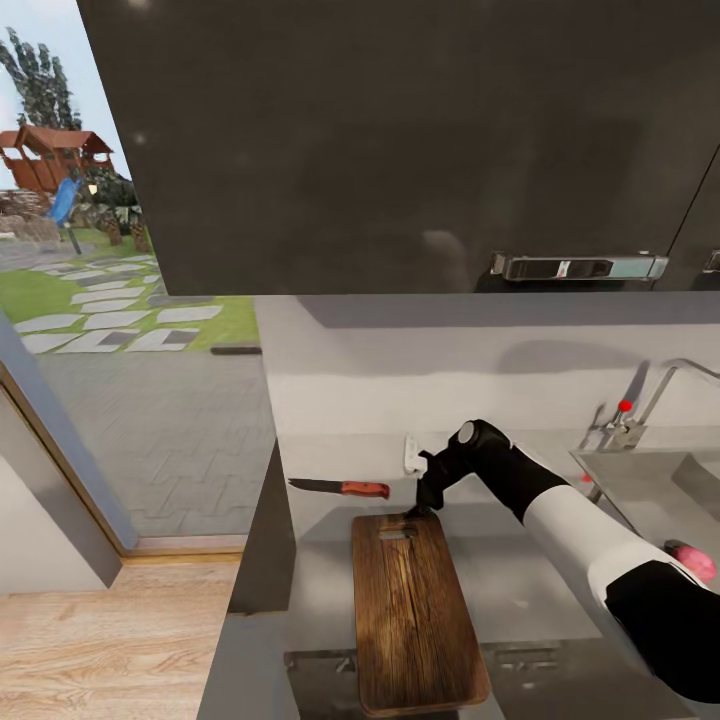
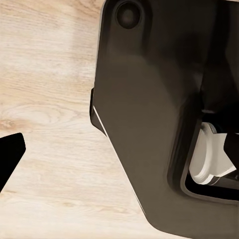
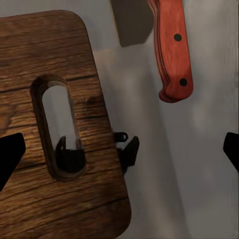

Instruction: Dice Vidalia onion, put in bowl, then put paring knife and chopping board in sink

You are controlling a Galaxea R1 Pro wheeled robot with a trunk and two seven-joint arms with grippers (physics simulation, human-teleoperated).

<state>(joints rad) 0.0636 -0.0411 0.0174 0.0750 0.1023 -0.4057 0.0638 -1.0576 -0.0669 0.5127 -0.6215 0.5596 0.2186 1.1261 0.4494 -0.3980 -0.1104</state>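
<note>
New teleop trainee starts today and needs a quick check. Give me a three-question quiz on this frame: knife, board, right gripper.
1. True or false: the paring knife lies on the chopping board.
2. The right gripper is: A) open, over the board's handle-hole end; B) shut on the knife; C) shut on the board.
3. Fill in: the knife's handle is ___.
Key: 1 false, it lies on the countertop past the board's far end, apart from it. 2 A. 3 red.
</note>
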